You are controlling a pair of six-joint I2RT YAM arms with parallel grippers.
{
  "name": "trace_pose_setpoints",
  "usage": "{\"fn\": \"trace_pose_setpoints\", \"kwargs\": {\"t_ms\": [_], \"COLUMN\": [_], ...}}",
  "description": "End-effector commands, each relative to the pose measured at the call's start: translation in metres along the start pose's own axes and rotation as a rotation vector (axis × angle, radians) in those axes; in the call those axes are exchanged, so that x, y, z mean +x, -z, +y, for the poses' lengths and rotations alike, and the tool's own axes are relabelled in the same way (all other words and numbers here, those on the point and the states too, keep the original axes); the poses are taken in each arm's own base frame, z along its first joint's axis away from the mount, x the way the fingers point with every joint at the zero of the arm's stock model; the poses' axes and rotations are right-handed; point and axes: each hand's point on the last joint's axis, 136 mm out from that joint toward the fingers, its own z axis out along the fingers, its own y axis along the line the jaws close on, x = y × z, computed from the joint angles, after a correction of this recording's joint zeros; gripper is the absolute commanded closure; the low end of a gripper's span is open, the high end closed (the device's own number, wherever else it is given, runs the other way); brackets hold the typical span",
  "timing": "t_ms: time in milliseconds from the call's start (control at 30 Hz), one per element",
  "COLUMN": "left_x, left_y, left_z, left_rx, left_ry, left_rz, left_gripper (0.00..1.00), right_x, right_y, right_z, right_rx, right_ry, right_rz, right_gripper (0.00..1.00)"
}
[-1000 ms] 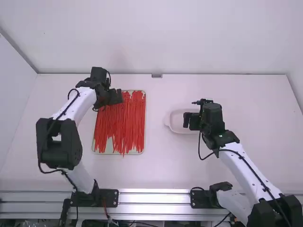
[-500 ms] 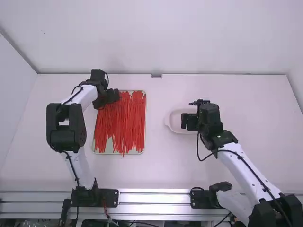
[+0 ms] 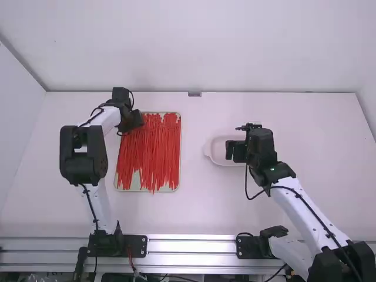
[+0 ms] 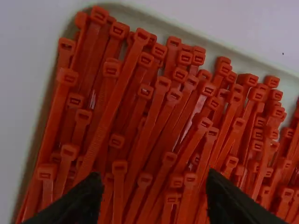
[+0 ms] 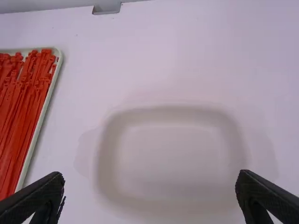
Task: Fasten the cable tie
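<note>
The left gripper (image 3: 130, 119) hangs with its fingers spread over the far left corner of the tray (image 3: 180, 147), just above the heads of the red cable ties (image 3: 150, 154), which lie packed and overlapping along the tray's length. The likely trouble is closing on several ties at once, or dragging neighbours over the tray's edge, since they cross one another. A pinch on a head alone could also slip. The right gripper (image 3: 235, 150) hangs wide open over the white dish (image 3: 214, 154) near the middle of the table (image 3: 305, 117); nothing is fastened yet
</note>
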Motion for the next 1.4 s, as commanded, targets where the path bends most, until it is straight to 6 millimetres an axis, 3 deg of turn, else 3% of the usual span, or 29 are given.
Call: {"fn": "trace_pose_setpoints", "kwargs": {"t_ms": [0, 167, 567, 667, 1367], "left_x": [0.001, 0.0064, 0.0046, 0.0042, 0.0051], "left_y": [-0.0126, -0.0219, -0.0219, -0.022, -0.0219], "left_z": [0.0032, 0.0061, 0.0066, 0.0063, 0.0068], "left_rx": [-0.01, -0.017, -0.018, -0.017, -0.019], "left_ry": [0.019, 0.022, 0.023, 0.022, 0.023], "left_rz": [0.015, 0.033, 0.025, 0.023, 0.027], "left_gripper": [0.51, 0.54, 0.62, 0.7, 0.92], "right_x": [-0.017, -0.0174, -0.0173, -0.018, -0.0173], "right_y": [0.0035, 0.0035, 0.0035, 0.0035, 0.0035], "right_z": [0.0001, -0.0027, 0.0016, -0.0026, -0.0027], "right_rx": [0.003, 0.007, 0.0, 0.007, 0.007], "right_ry": [-0.005, -0.015, 0.005, -0.007, -0.007], "right_rz": [-0.034, -0.034, -0.035, -0.036, -0.034], "right_gripper": [0.02, 0.02, 0.02, 0.02, 0.02]}}
